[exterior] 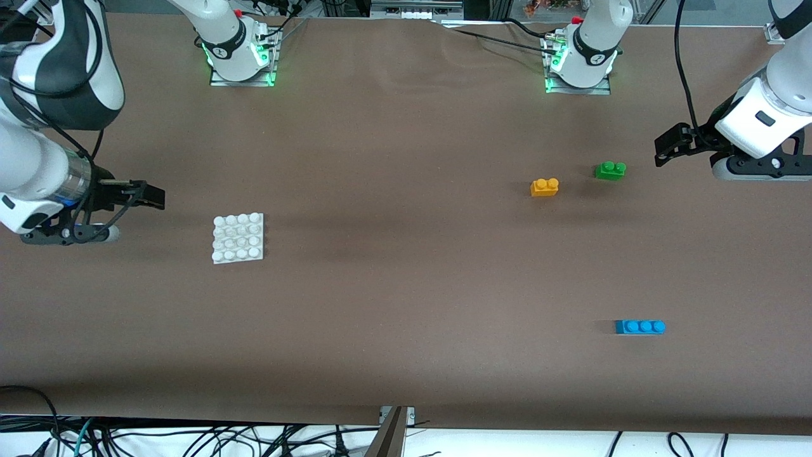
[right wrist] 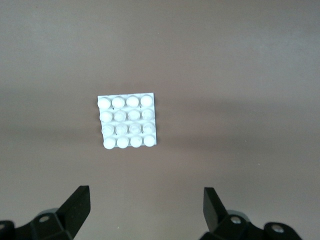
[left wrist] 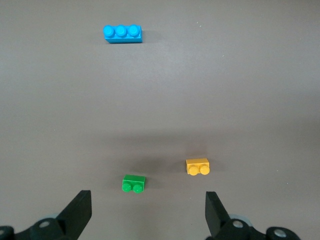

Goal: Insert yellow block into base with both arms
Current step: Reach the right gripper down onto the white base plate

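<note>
The yellow block [exterior: 544, 186] [left wrist: 197, 166] lies studs-up on the brown table toward the left arm's end, beside a green brick. Toward the right arm's end lies the white studded base [exterior: 238, 238] [right wrist: 127, 121], flat and with nothing on it. My left gripper [exterior: 663, 150] [left wrist: 148, 202] hangs open over the table near its own end, close to the green brick and apart from the yellow block. Over the table next to the base, my right gripper [exterior: 154, 195] [right wrist: 146, 200] is open too, and both hold nothing.
The green two-stud brick [exterior: 610, 170] [left wrist: 134, 183] sits between the yellow block and the left gripper. A blue three-stud brick [exterior: 639, 327] [left wrist: 122, 33] lies nearer the front camera. Both arm bases [exterior: 240, 60] [exterior: 580, 66] stand along the table's edge.
</note>
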